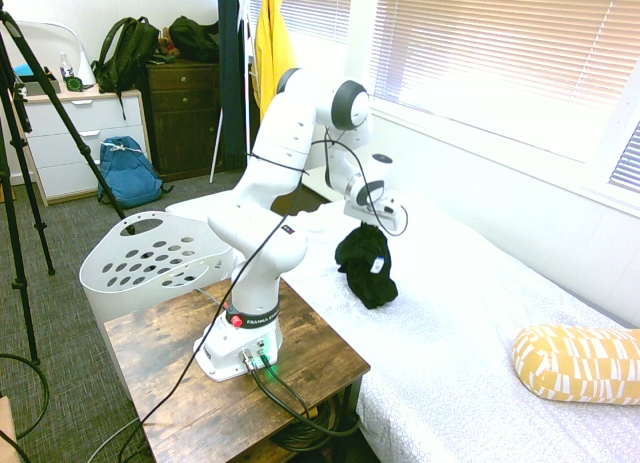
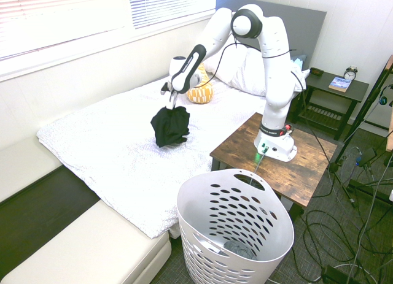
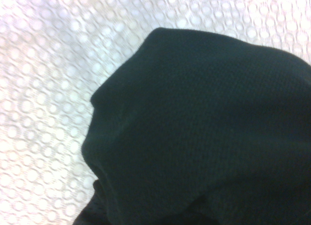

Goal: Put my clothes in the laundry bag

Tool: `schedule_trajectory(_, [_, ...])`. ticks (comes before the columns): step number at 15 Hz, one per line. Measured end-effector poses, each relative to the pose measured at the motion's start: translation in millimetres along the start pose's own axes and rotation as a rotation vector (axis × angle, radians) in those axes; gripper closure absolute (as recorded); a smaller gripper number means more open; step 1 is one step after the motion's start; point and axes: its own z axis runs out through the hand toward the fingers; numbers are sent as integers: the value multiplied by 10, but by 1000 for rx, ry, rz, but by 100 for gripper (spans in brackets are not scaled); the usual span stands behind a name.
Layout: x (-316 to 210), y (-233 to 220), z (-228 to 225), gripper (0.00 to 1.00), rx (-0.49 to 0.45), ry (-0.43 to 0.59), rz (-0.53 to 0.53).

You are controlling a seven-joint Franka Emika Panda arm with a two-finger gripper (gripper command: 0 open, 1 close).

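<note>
A: Where's the black clothing?
B: Bunched up under the gripper, over the white bedspread. Hangs from the fingertips, pale tag showing on one side. Can't tell if its lower end touches the bed.

A: Gripper state?
B: Closed on the black clothing, pointing down.

A: Wrist view?
B: Dark knit fabric fills most of it, bedspread's circle pattern behind.

A: Laundry basket?
B: White, oval holes, handle cut-out in the rim. On the floor, beside the bed and the wooden table that carries the arm. Well apart from the black clothing. Something grey at the bottom, probably cloth, hard to make out through the glare.

A: Rest of the bed?
B: Yellow-and-white pillow lying on it, white pillows near the grey headboard.

A: Past that?
B: Dark side table with an alarm clock and a blue book. Across the room, blue backpack on the floor against the white drawers. Yellow garment hanging near the window.
</note>
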Motion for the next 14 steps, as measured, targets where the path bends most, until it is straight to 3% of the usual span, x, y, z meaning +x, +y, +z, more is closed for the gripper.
schedule_trajectory(3, [-246, -624, -995, 100, 14, 38, -82])
schedule_trajectory(6, [-945, -1260, -2016, 100, 43, 44, -204])
schedule_trajectory(10, [-2630, -1783, -3249, 100, 89, 4, -372])
schedule_trajectory(14, [-4300, -1541, -4031, 100, 112, -9, -482])
